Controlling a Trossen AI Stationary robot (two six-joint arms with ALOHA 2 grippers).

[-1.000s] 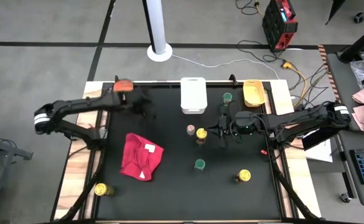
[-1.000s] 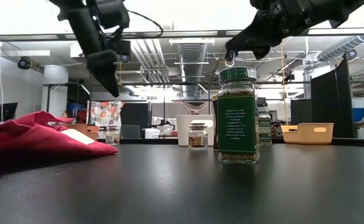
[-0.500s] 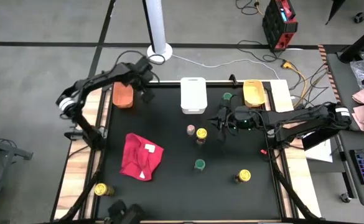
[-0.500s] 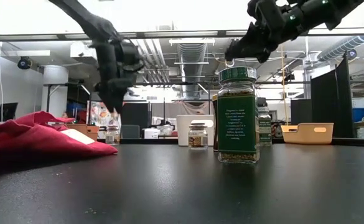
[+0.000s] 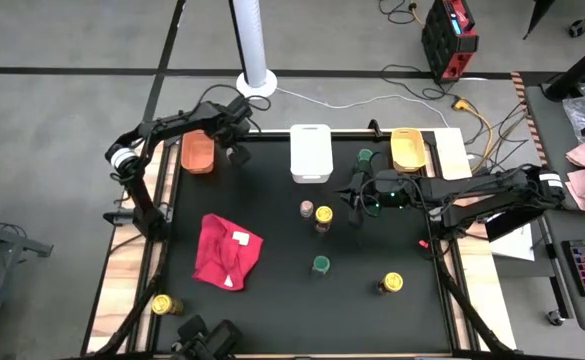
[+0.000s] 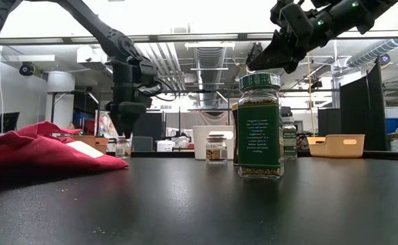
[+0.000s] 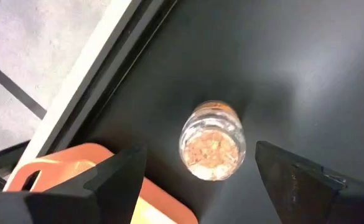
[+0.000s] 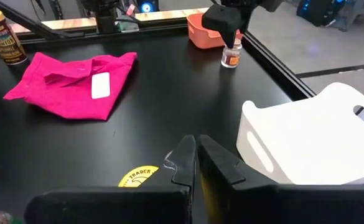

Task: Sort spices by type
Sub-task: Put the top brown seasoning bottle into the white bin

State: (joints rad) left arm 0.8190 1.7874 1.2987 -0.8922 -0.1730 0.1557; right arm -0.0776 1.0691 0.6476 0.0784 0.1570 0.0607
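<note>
My left gripper is open above a small clear jar of tan spice with an orange label, one finger on either side and apart from it. The jar stands on its base on the black mat, next to the orange bin. My right gripper is shut and hangs over the mat just right of a yellow-lidded jar and a pink-lidded jar. Other upright jars: green lid, yellow lid, green lid.
A red cloth lies on the mat's left half. A white bin and a yellow bin sit along the far edge. One yellow-lidded jar stands on the mat at the near left corner.
My left arm has swung from the table's left side toward the far edge. Its gripper has moved past the orange bin and come down over the small jar beside it. My right gripper has stayed close to the yellow-lidded jar.
</note>
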